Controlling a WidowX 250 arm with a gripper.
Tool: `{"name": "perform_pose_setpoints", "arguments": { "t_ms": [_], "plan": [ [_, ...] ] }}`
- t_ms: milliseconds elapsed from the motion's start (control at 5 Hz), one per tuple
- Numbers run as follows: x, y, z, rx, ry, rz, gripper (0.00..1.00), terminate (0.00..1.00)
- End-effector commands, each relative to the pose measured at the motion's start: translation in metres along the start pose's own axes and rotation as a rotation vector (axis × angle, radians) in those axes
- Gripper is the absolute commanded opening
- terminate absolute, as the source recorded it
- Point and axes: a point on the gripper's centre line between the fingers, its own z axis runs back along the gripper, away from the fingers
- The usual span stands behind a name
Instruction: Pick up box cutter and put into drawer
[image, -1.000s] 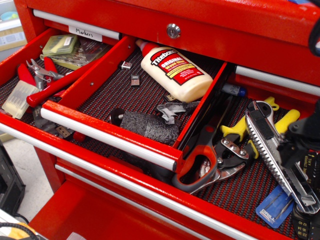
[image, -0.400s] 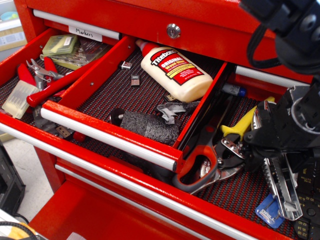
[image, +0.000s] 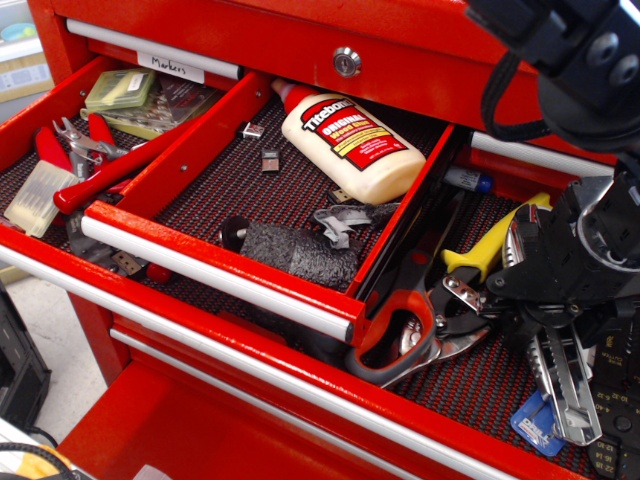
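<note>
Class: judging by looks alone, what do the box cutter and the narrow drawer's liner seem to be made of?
Box cutter: seemingly bare silver metal, since its ridged body glints. Liner of the drawer: probably a rubbery mesh mat, matte dark red-black with a woven grid; the exact material cannot be told.

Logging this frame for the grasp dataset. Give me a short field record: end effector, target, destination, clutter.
end effector: over the box cutter, open or shut not discernible
box cutter: silver, lying on the mesh liner of the wide drawer, lower end visible below the end effector
drawer: narrow, pulled open, holds a glue bottle and small parts
beside target: yellow-handled pliers, red-handled snips, blue card
</note>
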Motion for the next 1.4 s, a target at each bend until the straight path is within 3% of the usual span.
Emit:
{"name": "perform_pose_setpoints", "arguments": {
  "t_ms": [0,400,800,1000,1200],
  "plan": [
    [0.023,-0.002,0.061,0.027,0.034,-0.02,0.0,0.0],
    [0.037,0.011,0.123,0.209,-0.013,-0.045,0.0,0.0],
    [0.072,0.075,0.135,0.269,-0.028,0.064,0.0,0.0],
    [0.092,0.106,0.128,0.285,-0.059,0.094,0.0,0.0],
    [0.114,0.136,0.104,0.223,0.045,0.114,0.0,0.0]
  ]
}}
